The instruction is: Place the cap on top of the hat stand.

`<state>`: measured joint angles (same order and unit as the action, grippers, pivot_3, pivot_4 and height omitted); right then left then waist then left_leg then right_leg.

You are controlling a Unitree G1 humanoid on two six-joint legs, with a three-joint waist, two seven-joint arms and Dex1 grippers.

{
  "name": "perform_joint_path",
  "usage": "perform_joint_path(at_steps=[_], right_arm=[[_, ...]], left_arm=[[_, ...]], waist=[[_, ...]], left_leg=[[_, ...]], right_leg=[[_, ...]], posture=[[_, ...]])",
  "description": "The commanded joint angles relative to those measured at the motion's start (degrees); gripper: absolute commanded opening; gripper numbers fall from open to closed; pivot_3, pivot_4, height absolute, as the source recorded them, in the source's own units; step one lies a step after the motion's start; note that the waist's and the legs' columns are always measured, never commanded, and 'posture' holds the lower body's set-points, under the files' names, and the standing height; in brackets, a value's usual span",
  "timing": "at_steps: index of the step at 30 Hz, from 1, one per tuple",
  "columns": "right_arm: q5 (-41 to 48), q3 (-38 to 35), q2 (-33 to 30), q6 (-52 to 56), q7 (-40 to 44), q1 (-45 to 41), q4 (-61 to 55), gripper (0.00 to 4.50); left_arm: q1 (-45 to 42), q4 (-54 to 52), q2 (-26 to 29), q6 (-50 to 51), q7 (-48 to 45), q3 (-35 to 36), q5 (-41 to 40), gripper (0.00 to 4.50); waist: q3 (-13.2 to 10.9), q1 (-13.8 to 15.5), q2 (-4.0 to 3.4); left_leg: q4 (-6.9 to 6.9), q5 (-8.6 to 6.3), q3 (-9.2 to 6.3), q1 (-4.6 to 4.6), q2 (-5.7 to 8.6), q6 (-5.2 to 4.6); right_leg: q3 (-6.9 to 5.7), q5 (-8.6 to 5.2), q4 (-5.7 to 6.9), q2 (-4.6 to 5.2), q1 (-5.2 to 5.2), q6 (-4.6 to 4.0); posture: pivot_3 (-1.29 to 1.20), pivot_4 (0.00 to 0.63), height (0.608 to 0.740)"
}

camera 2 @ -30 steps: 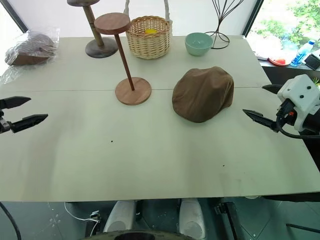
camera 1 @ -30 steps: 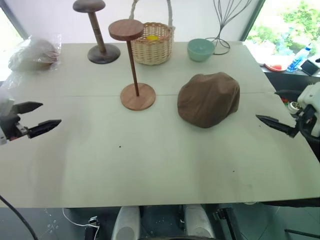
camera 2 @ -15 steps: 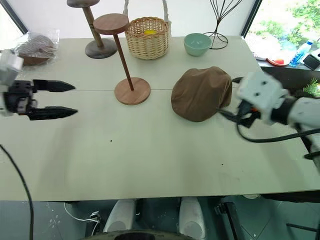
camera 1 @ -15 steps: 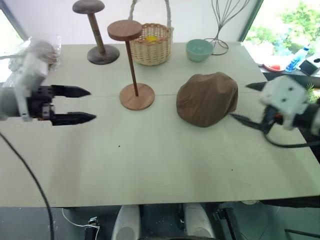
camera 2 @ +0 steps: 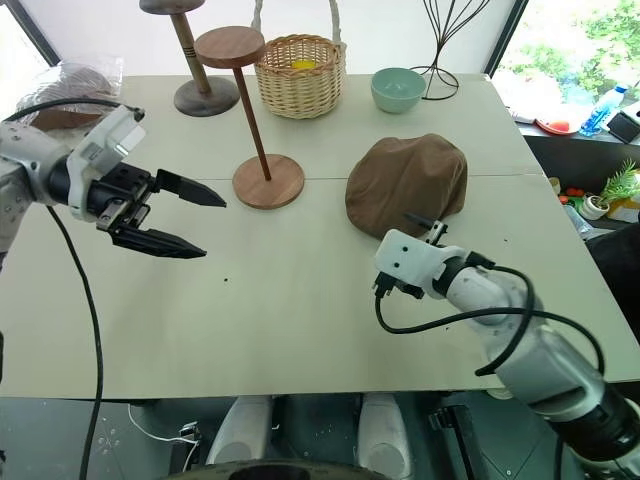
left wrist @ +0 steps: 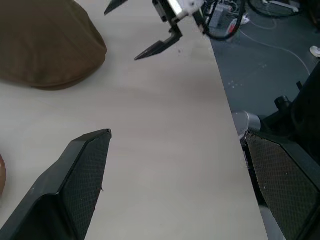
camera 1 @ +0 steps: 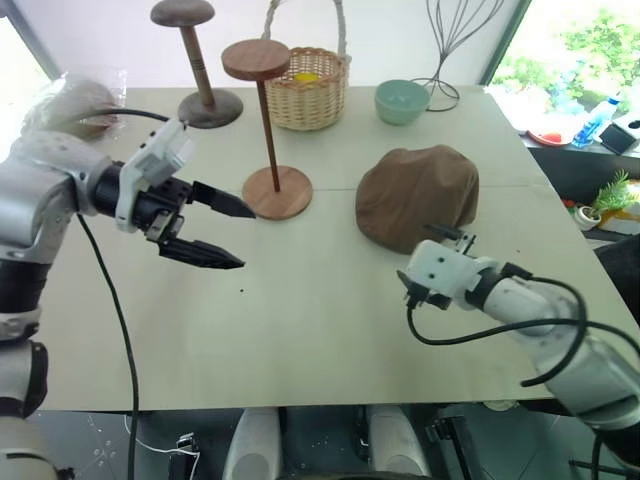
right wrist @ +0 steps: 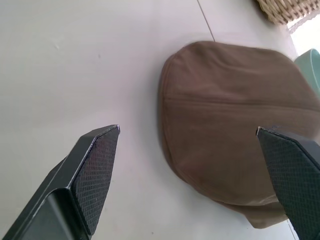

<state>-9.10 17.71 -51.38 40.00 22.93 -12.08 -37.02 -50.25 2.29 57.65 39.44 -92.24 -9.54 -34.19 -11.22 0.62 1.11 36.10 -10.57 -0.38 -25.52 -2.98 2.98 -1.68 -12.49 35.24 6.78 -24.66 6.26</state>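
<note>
Brown fabric cap (camera 1: 418,197), no readable label

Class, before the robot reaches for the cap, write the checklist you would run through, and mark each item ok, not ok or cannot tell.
1. Right gripper open: ok.
2. Right gripper lined up on the cap: ok, cap lies just ahead between its fingers.
3. Cap free on the table, nothing on it: ok.
4. Hat stand upright, top disc bare: ok.
5. Left gripper open, apart from the stand: ok.
6. Cap gripped: not ok, not yet.
</note>
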Motion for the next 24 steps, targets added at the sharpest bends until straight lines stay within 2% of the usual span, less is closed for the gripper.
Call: perform_joint_path(at_steps=[1,5,10,18,24], right_arm=[[-7.8,3.6,3.3,-5.9,-4.4,-0.9,7.3,4.47],[-14.2,6.4,7.6,-12.5,-9.0,-1.3,17.5,4.47],[-17.8,6.0,12.1,-18.3,-11.9,-3.1,26.1,4.47],[-24.8,6.7,17.7,-25.2,-17.2,-13.9,46.0,4.47],[-26.6,6.5,19.1,-28.6,-18.6,-18.2,54.4,4.47]], left_arm=[[-2.4,0.4,-0.7,-0.4,-0.3,0.3,0.3,4.50],[-3.0,0.3,-2.2,0.1,0.0,0.6,0.8,4.50],[-3.4,0.2,-3.2,0.4,0.4,1.2,1.3,4.50],[-4.1,0.0,-4.4,0.8,2.1,2.2,1.0,4.50],[-4.2,0.1,-4.9,0.9,3.1,2.9,0.7,4.50]], waist=[[0.0,-0.1,0.01],[0.0,-0.3,0.03],[0.1,-0.9,0.12],[0.1,-1.4,0.19],[0.1,-1.3,0.20]], left_leg=[[0.00,0.00,0.00,0.00,0.00,0.00],[-0.02,0.00,-0.02,0.05,-0.01,-0.01],[0.06,0.01,-0.04,0.15,-0.01,-0.01],[0.12,0.01,-0.11,0.21,0.00,-0.02],[0.11,0.02,-0.14,0.19,0.03,-0.02]], right_leg=[[0.00,0.00,0.00,0.00,0.00,0.00],[0.00,0.00,0.09,-0.03,0.01,0.01],[0.00,-0.07,0.13,-0.03,0.12,0.12],[0.00,-0.01,0.24,-0.04,0.22,0.03],[0.01,0.00,0.25,-0.04,0.22,0.02]], posture=[[0.00,0.150,0.728],[0.00,0.150,0.728],[0.00,0.150,0.728],[0.00,0.150,0.728],[0.00,0.150,0.728]])
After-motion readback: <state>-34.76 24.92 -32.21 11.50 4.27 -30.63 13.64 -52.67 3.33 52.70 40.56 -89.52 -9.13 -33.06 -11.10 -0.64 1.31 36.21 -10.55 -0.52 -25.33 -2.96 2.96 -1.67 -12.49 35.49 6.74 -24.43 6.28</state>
